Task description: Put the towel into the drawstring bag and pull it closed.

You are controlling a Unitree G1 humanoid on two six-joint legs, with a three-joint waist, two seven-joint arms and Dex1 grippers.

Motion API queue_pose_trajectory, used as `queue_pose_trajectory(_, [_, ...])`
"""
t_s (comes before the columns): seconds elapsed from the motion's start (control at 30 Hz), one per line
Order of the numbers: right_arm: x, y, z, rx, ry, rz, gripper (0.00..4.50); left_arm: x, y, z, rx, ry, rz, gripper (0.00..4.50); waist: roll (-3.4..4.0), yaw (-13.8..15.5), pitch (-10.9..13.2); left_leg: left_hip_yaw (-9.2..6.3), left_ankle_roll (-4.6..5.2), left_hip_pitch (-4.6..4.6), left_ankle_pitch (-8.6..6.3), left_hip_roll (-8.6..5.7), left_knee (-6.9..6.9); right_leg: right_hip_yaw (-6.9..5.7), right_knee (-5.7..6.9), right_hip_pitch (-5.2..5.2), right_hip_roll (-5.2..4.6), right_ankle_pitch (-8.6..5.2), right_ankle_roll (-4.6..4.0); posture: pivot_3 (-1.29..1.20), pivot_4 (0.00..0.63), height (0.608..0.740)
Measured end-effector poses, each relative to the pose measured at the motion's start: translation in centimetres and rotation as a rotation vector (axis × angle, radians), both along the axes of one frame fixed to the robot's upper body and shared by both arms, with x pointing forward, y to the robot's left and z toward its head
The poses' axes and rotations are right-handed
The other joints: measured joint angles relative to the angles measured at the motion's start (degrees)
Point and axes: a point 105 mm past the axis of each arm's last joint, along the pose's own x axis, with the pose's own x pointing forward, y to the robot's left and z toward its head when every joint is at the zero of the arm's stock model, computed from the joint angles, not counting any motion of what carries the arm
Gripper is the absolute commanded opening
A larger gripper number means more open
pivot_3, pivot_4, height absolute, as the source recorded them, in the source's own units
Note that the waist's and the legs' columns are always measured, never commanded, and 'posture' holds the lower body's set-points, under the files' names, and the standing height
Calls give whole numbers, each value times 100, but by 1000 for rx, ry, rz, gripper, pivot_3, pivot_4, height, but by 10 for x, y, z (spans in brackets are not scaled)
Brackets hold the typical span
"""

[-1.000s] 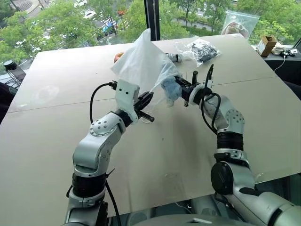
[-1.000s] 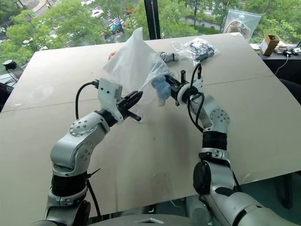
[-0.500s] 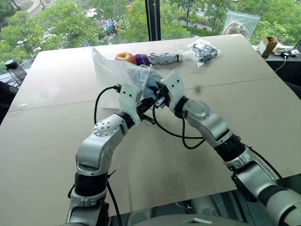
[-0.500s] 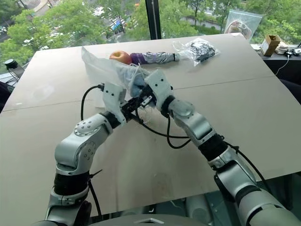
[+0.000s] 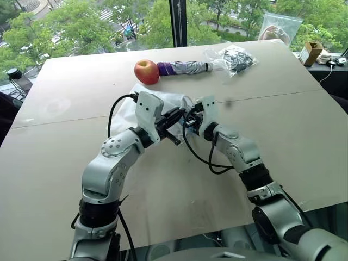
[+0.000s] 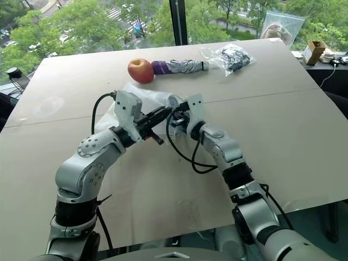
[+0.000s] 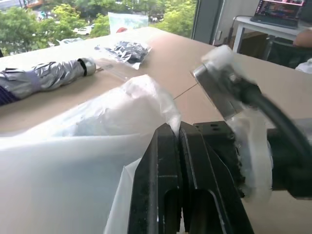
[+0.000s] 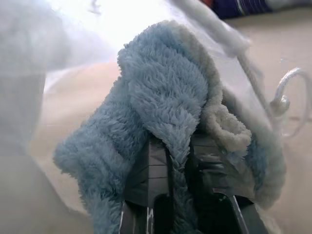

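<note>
Light-blue fluffy terry, the towel (image 8: 165,112), pinched between the pressed-together fingers (image 8: 146,170) of the right gripper (image 5: 188,117), draped over both fingertips and pushed inside the mouth of the drawstring bag (image 5: 163,106); white semi-translucent film of the bag close around it on all sides in the right wrist view, with a white cord loop (image 8: 287,105) hanging just beside the towel.

Left gripper (image 5: 175,116) pressed shut on the thin edge of the drawstring bag, film caught between the black fingers (image 7: 168,161) and spreading away past their tips; right gripper just beside the left one, tips nearly meeting at the bag's mouth, the right wrist housing close against the left fingers in the left wrist view.

Bag held up at its mouth by the left gripper, sloping down to the pale table (image 5: 65,163), its body stretching away from the left gripper's tips.

Beyond the bag, well apart from the grippers: red apple (image 5: 147,72) touching the end of a purple-and-grey folded umbrella (image 5: 182,68); farther along, clear plastic bag with dark contents (image 5: 234,57).
</note>
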Motion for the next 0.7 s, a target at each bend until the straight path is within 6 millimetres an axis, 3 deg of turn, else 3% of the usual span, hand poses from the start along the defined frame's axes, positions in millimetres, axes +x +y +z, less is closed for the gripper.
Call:
queue_pose_trajectory(0.17, [-15, -1, 10, -166, -208, 111, 15, 5, 5, 9, -5, -60, 37, 0, 2, -6, 1, -1, 9, 2, -5, -5, 0, -5, 0, 1, 4, 0, 1, 0, 150, 740])
queue_pose_trajectory(0.37, [-50, 13, 7, -486, -712, 322, 15, 6, 5, 4, 37, -54, 11, 0, 1, -32, 2, 3, 6, 6, -3, -5, 0, -3, 4, 1, 9, -1, 2, 0, 150, 740])
queue_pose_trajectory(0.53, [-51, 11, 8, -691, -1035, 341, 15, 2, 1, 4, 25, -47, -39, 0, -1, -18, 2, 3, -15, 7, 9, -4, 4, -2, 6, 4, 6, 0, 2, 0, 150, 740])
queue_pose_trajectory(0.7, [-46, 6, 4, -778, -1162, 331, 15, 2, 1, 4, 40, -47, -49, 0, -2, -18, 2, 3, -17, 7, 10, -3, 2, 0, 4, 3, 6, -1, 2, 0, 150, 740])
